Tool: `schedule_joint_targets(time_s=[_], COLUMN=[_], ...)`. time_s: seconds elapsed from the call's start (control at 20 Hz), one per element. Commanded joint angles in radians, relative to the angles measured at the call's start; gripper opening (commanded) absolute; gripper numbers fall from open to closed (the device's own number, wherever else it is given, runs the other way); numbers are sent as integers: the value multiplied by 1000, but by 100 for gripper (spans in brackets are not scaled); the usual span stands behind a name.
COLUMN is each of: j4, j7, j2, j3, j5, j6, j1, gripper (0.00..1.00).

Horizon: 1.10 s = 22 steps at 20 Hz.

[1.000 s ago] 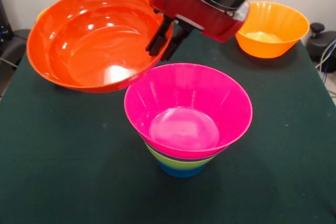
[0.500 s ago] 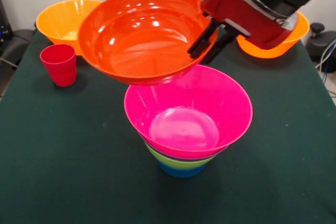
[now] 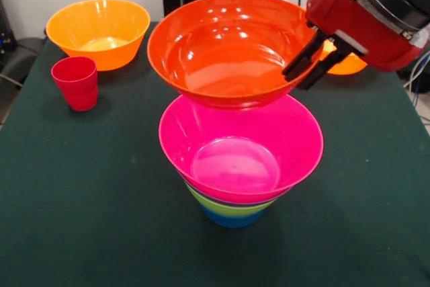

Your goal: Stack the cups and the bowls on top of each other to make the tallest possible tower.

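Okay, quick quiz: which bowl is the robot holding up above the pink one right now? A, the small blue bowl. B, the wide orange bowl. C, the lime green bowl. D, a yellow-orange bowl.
B: the gripper has its jaws closed over the rim of the wide orange bowl, which hangs clear of the table above the pink bowl that tops the tower.

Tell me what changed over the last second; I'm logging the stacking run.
The gripper, jaws shut on the orange bowl at its rim, carried it from the picture's left rightward to above the pink bowl, uncovering the red cup and a yellow-orange bowl. The tower did not move.
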Motion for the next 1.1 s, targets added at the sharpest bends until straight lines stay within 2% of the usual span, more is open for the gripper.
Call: schedule_joint_targets(time_s=[0.05, 0.3, 0.8, 1.1], j4=[-100, -106, -141, -111], j7=[208, 238, 261, 252], j2=[92, 133, 195, 188], j3=[6, -11, -51, -65], j5=[40, 55, 104, 112], j6=[97, 36, -11, -31], j1=[-12, -14, -28, -26], gripper=[0, 0, 0, 0])
